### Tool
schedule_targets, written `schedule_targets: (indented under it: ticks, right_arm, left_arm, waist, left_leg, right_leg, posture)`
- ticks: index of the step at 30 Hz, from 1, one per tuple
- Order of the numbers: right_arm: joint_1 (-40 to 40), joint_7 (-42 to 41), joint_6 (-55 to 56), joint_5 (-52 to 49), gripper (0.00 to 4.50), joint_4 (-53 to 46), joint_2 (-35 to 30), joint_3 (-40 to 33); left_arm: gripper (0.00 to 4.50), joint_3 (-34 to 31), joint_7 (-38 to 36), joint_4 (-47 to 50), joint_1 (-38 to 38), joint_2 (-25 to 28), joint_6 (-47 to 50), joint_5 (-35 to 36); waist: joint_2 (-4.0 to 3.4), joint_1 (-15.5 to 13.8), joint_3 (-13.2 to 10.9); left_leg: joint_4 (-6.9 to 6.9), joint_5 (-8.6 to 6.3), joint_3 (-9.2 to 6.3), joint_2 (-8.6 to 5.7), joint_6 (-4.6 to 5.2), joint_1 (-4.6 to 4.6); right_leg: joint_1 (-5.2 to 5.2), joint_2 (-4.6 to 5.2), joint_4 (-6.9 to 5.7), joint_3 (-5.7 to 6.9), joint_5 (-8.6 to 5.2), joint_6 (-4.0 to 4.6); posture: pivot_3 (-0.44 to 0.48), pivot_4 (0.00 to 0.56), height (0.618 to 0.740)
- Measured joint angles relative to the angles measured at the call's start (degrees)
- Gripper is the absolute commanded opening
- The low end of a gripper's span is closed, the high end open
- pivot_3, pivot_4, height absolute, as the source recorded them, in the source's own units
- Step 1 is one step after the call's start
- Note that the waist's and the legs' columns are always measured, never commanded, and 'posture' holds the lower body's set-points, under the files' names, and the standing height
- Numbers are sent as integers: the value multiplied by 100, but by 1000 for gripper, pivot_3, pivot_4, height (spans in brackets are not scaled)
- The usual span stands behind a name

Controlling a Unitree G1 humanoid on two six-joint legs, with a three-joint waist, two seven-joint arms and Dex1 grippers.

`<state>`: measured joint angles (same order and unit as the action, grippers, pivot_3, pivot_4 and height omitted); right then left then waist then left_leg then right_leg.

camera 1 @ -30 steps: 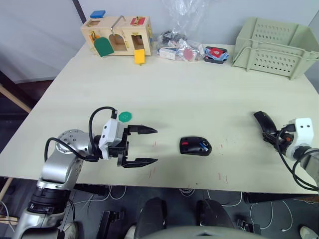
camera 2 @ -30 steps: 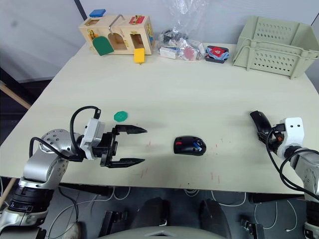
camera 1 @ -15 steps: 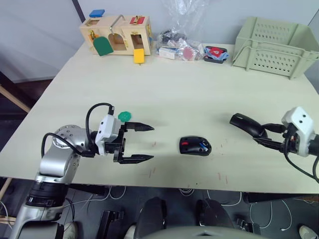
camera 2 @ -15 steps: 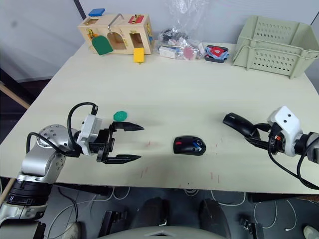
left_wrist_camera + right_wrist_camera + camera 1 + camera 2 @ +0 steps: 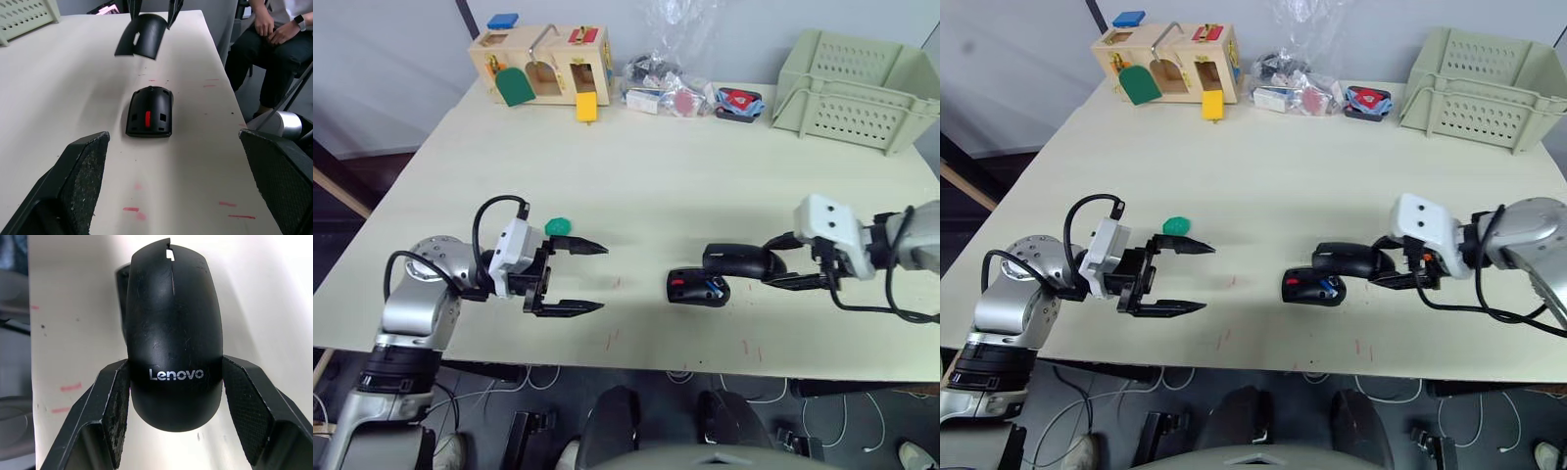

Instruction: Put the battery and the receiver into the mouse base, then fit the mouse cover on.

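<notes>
The mouse base (image 5: 690, 289) lies open side up near the table's front middle, showing a red patch and the white-and-blue battery (image 5: 713, 287) inside. The receiver is hidden from me. My right gripper (image 5: 174, 369) is shut on the lettered end of the glossy black mouse cover (image 5: 736, 260), which hangs tilted just above and right of the base, overlapping its edge. In the left wrist view the mouse cover (image 5: 143, 36) floats beyond the mouse base (image 5: 149, 111). My left gripper (image 5: 601, 278) stands open and empty, left of the base.
A small green disc (image 5: 558, 226) lies by my left gripper. At the back stand a wooden lock box (image 5: 540, 61), a plastic bag of parts (image 5: 664, 86) and a green basket (image 5: 850, 83). A seated person (image 5: 274, 44) is off the table's front edge, toward the right.
My right gripper has carried the mouse cover leftward from the table's right edge to just over the base. The left gripper has drawn back slightly to the left, still open.
</notes>
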<state>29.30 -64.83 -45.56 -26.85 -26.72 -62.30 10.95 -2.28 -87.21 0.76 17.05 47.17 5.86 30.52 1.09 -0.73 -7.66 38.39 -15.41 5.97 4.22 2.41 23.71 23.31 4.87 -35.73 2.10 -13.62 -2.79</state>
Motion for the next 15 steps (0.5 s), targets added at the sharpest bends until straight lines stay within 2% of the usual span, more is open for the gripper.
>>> schedule_targets:
  ticks: [3,15]
  right_arm:
    - [449,15,-233,234,2585,-54,205,578]
    - [1278,63,-628,1019,2585,191,860,1735]
  left_arm:
    - [4500,-2,-24,-57,24,25,-8,0]
    - [4500,2,-66,-94,52,54,-7,11]
  waist:
    - [0,-6,0]
    - [1,0,1]
  left_leg:
    - [0,1,3,-9,0,10]
    - [5,2,7,-7,-1,6]
  right_leg:
    - [7,-1,1,2,0,0]
    - [6,-11,-13,3,1,-2]
  posture:
    - [0,150,740]
    - [0,150,740]
